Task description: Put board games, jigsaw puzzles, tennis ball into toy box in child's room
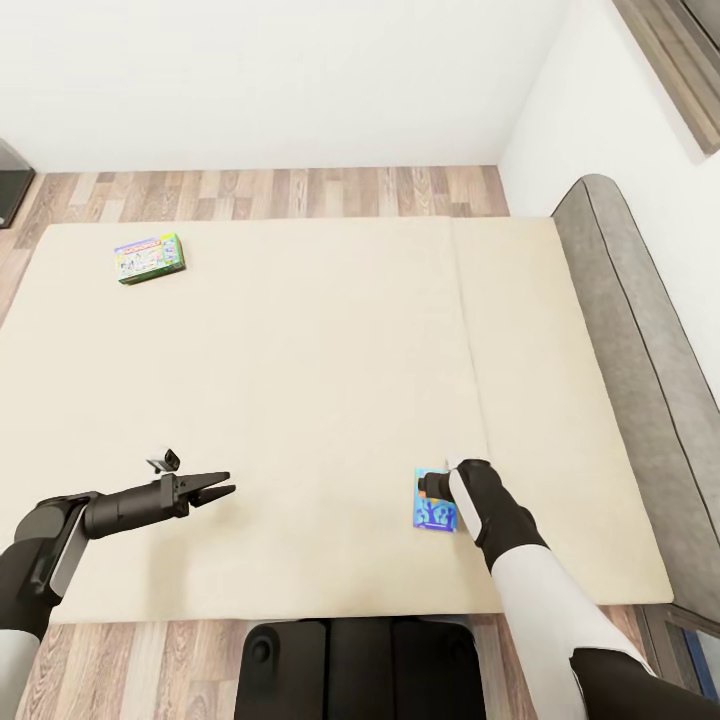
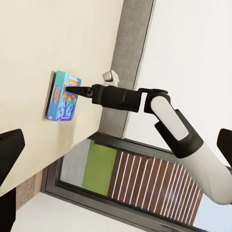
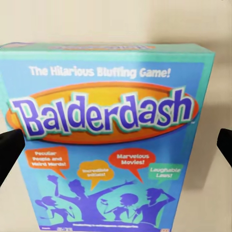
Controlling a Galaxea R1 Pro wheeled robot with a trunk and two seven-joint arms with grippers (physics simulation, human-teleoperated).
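The Balderdash board game is seen lying flat on the cream bed, at about 5 o'clock in the head view, near the mattress's front edge. The right gripper is poised over its far end, the jaws spread wider than the box and nothing held; in the right wrist view 1 fingertip is seen at each side of the printed lid. The box is judged light, stiff and smooth, best pinched across its 2 long edges. The left gripper is held open and empty at 8 o'clock. A 2nd game, green-bordered, is shown at 10 o'clock by the head view.
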